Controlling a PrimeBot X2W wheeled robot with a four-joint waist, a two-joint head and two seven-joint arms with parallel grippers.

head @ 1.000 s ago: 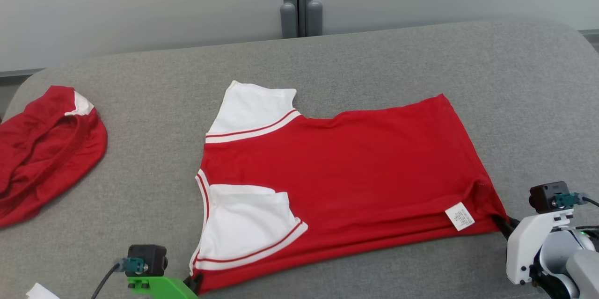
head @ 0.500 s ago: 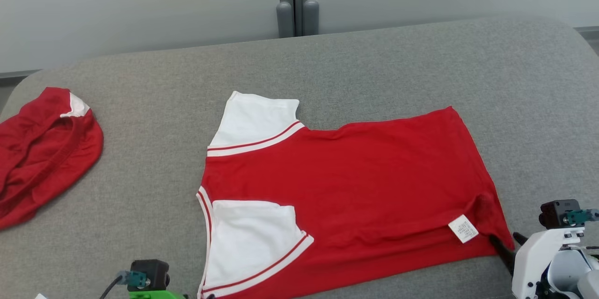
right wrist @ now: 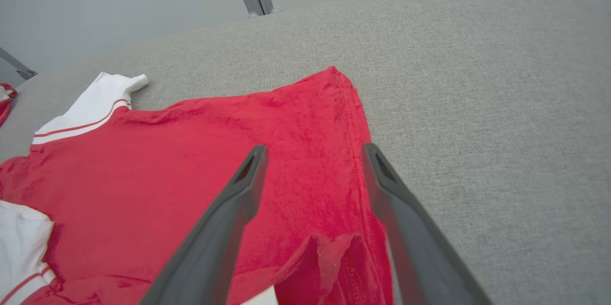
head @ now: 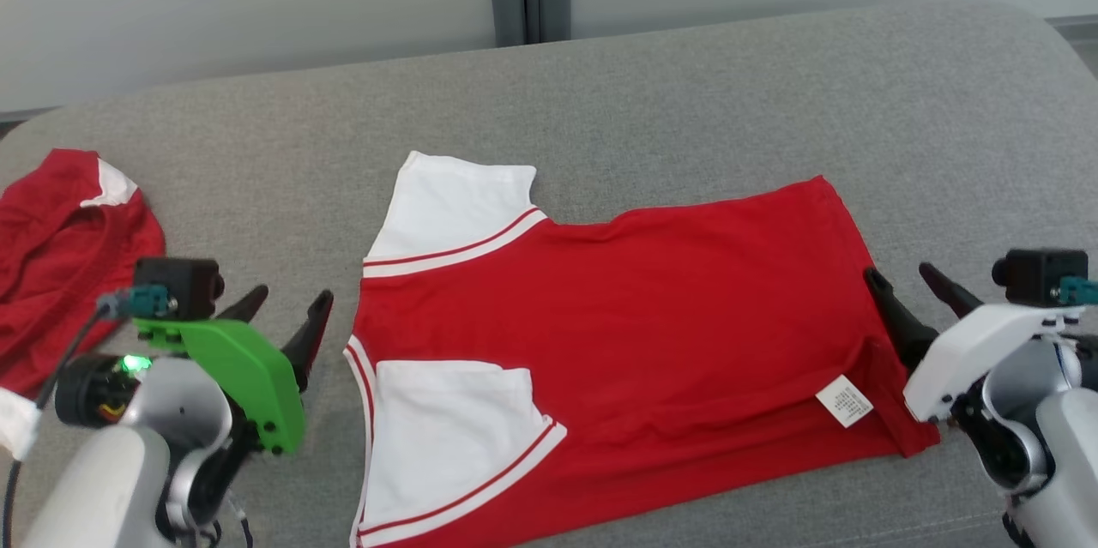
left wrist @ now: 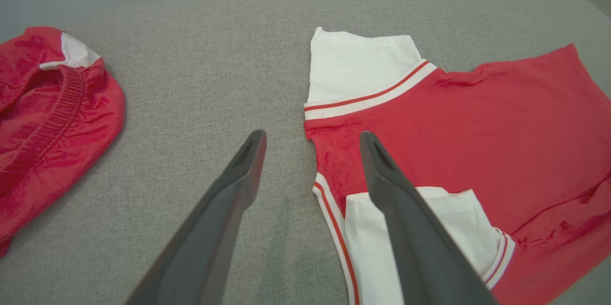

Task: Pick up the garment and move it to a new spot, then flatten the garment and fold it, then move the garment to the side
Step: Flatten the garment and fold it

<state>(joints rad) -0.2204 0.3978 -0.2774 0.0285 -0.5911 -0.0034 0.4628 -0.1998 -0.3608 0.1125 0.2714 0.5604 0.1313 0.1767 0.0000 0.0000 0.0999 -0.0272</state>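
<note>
Red garment (head: 652, 316) lies apparently half-folded near the front edge of the bench (head: 686, 85), so I hold left gripper (head: 292, 298) and right gripper (head: 898, 272) spread empty beside its ends for the next fold.

Soft red-and-white cloth garment (head: 618, 342) lies on a coarse-woven, matt grey fabric surface (head: 686, 93).

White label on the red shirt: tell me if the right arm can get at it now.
Probably yes. The right gripper hovers open right beside the white label, which lies exposed on the red shirt's corner; nothing sits between them.
</note>
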